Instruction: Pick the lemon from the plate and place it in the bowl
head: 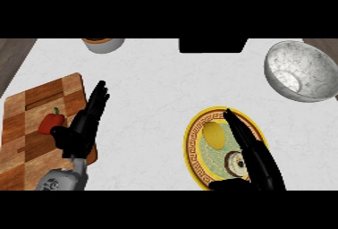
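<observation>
A yellow lemon lies on a round plate with a gold patterned rim, at the lower right of the counter. My right hand reaches over the plate with fingers straight, just right of the lemon and apart from it. It holds nothing. A grey marbled bowl stands at the upper right, well beyond the plate. My left hand rests open at the left, fingers pointing up, over the edge of the cutting board.
A wooden cutting board at the left carries a red bell pepper. A small cup with an orange rim stands at the back. A dark object sits at the back centre.
</observation>
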